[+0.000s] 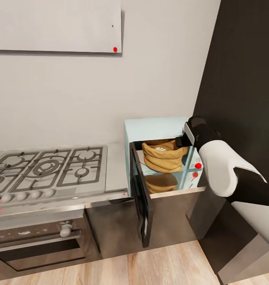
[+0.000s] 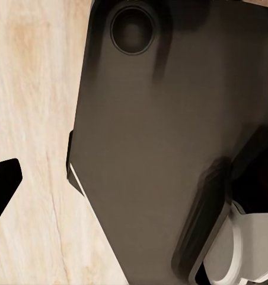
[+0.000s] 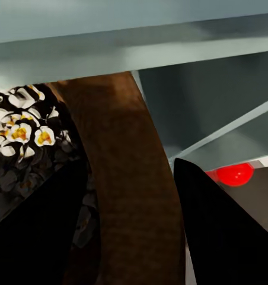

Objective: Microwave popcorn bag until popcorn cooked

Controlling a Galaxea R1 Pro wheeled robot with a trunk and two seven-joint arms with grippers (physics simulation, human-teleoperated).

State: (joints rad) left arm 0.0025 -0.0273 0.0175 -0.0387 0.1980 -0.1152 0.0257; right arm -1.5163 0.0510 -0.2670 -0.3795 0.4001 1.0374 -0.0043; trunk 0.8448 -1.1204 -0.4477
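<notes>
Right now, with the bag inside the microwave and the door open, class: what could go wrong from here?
1. The right fingers straddle the bag's rim; pulling back carelessly could drag it out and spill the popcorn.
2. The door hangs wide open; the arm or base could knock it.
3. The microwave cannot heat until it is closed.

Microwave [image 1: 158, 130] on the table [image 1: 116, 166], at its right end, against the back wall. Door [image 1: 140, 198] swung open toward the front, hinged on the left side, hanging out past the table edge. Sack [image 1: 163, 155] inside the microwave, upright, popcorn [image 1: 161, 149] in its open top. Right end effector [image 3: 134, 237] inside the cavity, a finger [image 3: 223, 231] either side of the sack's rim. Hob [image 1: 47, 168] left of the microwave, set into the table. Oven [image 1: 35, 245] below the hob. Tall cabinet [image 1: 245, 79] right of the microwave. Floor [image 1: 150, 269] in front.
</notes>
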